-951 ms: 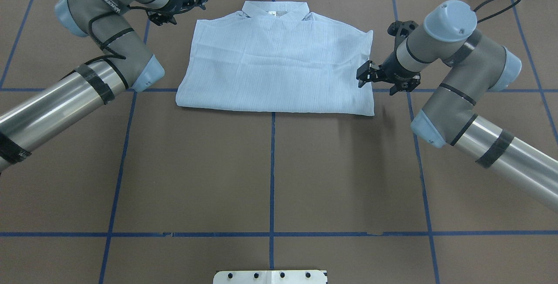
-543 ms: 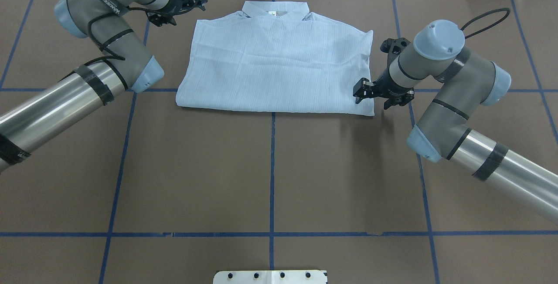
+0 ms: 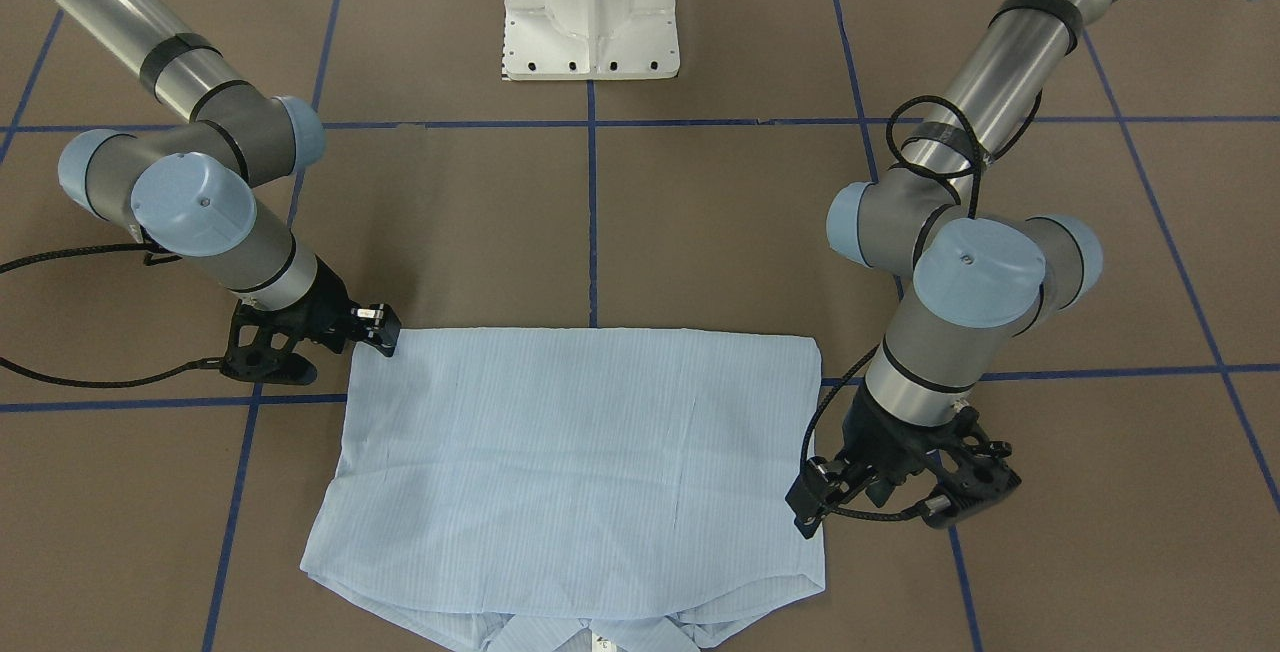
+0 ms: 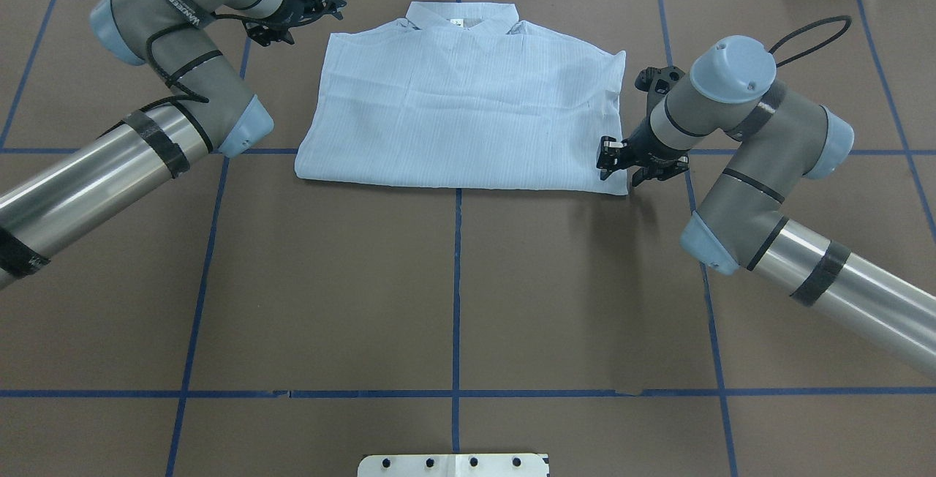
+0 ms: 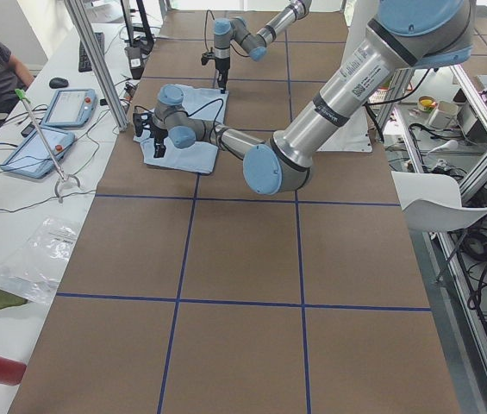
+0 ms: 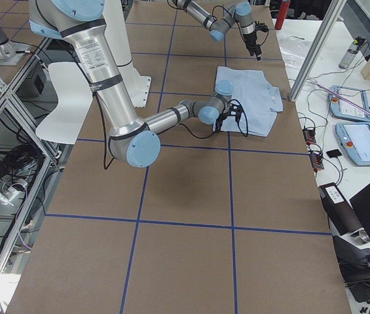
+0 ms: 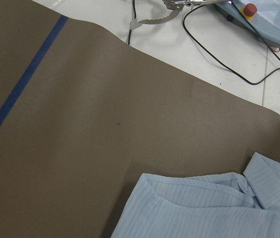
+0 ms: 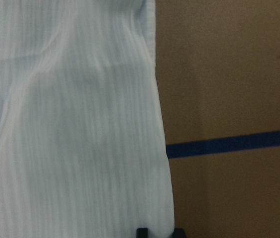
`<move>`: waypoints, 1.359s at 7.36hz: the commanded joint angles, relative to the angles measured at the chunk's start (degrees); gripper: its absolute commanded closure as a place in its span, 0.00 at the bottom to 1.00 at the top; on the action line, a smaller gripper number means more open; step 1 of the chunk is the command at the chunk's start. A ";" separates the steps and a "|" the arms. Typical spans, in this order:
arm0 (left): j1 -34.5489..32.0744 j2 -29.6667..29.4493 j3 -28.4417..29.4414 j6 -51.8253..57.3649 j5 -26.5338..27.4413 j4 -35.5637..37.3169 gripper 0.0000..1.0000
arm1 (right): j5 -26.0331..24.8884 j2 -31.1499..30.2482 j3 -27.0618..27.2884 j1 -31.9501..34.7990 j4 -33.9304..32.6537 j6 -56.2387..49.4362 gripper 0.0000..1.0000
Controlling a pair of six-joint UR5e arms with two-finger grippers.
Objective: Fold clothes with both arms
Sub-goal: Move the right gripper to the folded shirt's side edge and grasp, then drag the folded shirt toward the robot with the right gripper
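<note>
shirt (image 4: 461,118), flat on table (image 4: 453,294): my right gripper (image 4: 605,160), jaws parted and empty, has slid to its near corner, ready to pinch; left gripper (image 4: 333,0), aperture i cannot tell, beside the shoulder.

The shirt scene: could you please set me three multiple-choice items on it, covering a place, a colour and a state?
1. Where is the right gripper? A at the shirt's right corner opposite the collar; B over the shirt's middle; C raised well clear of the shirt.
2. What colour are the tape lines? A red; B blue; C yellow.
3. How does the shirt lie? A hanging in the air; B crumpled; C folded flat, collar at the overhead view's top.
Answers: 1 A, the overhead view shows it there; 2 B, they show blue on brown; 3 C, it lies flat as a neat rectangle.
</note>
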 commanded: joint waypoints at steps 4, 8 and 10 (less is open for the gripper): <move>-0.08 0.14 -1.59 0.00 0.09 0.95 0.01 | 3.17 -8.20 10.42 0.63 -0.11 -0.08 1.00; -0.08 2.24 -7.13 0.00 0.18 4.64 0.01 | 6.59 -31.42 33.74 -1.38 0.06 0.00 1.00; -0.08 3.65 -8.98 0.00 0.18 4.65 0.01 | 14.65 -39.35 43.59 -8.82 0.24 0.09 1.00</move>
